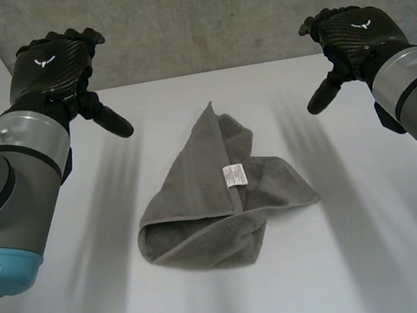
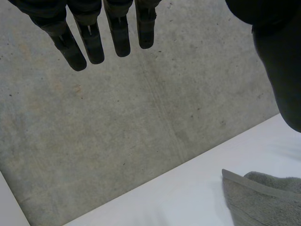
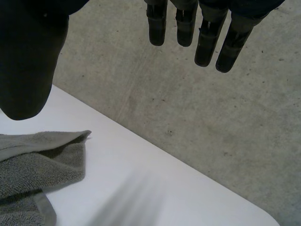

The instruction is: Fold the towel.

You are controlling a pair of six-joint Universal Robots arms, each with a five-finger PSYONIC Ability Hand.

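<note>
Lying at the middle of the white tabletop (image 1: 383, 256): grey towel (image 1: 224, 202), rumpled and loosely gathered, not squarely folded. One corner peaked toward the far edge; a rolled fold along the near side; a hemmed edge running down the middle with a small white label (image 1: 234, 175) on it. Bare tabletop on every side of the cloth, widest toward the near edge and at both flanks.

Left hand (image 1: 52, 70): raised above the far left part of the tabletop, well apart from the towel, touching nothing. Fingers (image 2: 91, 44) straight and released in the left wrist view, thumb (image 2: 282, 70) spread aside, nothing between them. Beyond the fingertips, grey concrete wall (image 2: 117, 132) past the tabletop's far edge; the towel's peaked corner on the thumb side.

Right hand (image 1: 356, 34): raised above the far right part, mirroring the left, likewise well clear of the cloth. Fingers straight and released in the right wrist view, empty. Hemmed corner of the towel near that thumb, short of the far edge, a strip of bare white between hem and edge.
</note>
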